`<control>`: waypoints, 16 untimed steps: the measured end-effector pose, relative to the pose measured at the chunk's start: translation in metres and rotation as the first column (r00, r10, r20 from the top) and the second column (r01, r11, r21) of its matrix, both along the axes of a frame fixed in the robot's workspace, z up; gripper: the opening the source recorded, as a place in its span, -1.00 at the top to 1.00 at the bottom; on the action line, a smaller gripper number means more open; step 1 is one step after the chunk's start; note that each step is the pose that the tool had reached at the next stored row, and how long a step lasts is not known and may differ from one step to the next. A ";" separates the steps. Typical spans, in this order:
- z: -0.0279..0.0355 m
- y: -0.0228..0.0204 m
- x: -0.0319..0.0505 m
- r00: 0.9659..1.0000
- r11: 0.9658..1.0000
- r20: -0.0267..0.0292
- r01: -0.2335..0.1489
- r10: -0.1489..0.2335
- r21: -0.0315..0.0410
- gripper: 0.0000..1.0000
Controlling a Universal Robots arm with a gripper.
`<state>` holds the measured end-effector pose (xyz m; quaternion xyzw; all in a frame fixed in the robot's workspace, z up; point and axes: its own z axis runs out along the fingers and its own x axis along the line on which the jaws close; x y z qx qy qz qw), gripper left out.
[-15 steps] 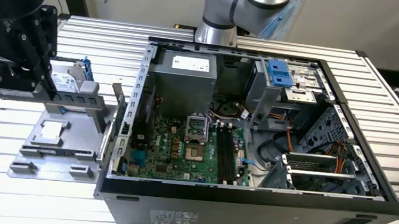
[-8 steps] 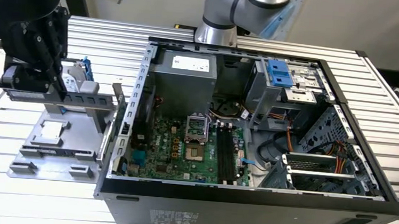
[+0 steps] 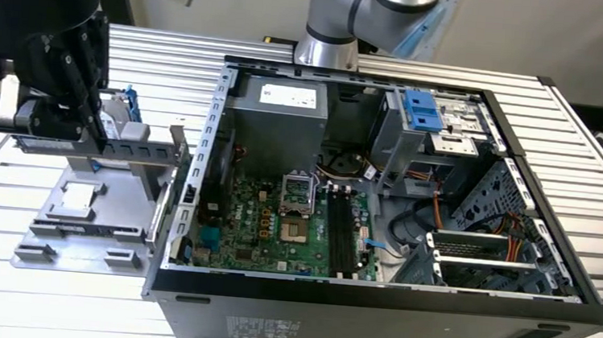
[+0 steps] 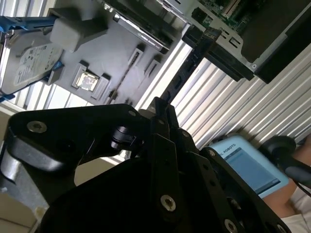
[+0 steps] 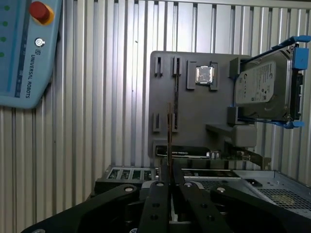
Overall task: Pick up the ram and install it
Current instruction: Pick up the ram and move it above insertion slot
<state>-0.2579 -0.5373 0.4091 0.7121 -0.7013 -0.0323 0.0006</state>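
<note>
Hanging level in the tool's pinch, the ram [image 3: 131, 149] sits toward nine o'clock of the exterior view, on the exterior view's left, above the grey tray [image 3: 60, 235] and outside the open computer case [image 3: 377, 300]. The tool [image 3: 96, 137] is narrow, its black fingers clamped on the stick's two flat faces. The board's length runs toward three o'clock, with one end close to the case's side wall. Its lower edge clears the tray.

In the first wrist view the ram [image 5: 168, 131] shows edge-on as a thin line coming out from between the fingers [image 5: 178, 177], in line with a long slot of the tray. In the second wrist view the ram [image 4: 187, 65] shows its dark face reaching away from the fingertips.

At twelve o'clock of the ram, just behind it, a hard drive [image 5: 262, 87] stands on edge in a blue bracket. At about seven o'clock a small square chip [image 3: 79, 194] lies in a tray pocket. The long black slots [image 3: 342, 229] on the green motherboard [image 3: 254, 222] lie toward four o'clock, well apart. Everything rests on a ribbed metal counter [image 3: 593, 160], where a blue pendant [image 5: 24, 53] with a red button also lies
</note>
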 end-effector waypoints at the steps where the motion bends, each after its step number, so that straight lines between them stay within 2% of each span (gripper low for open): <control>1: 0.0000 0.0000 0.0000 1.000 1.000 0.000 0.000 0.000 0.000 1.00; 4: 0.0001 0.0000 0.0049 1.000 1.000 0.000 0.000 0.000 0.000 1.00; 16: 0.0000 0.0002 0.0421 1.000 1.000 0.000 0.000 0.000 0.000 1.00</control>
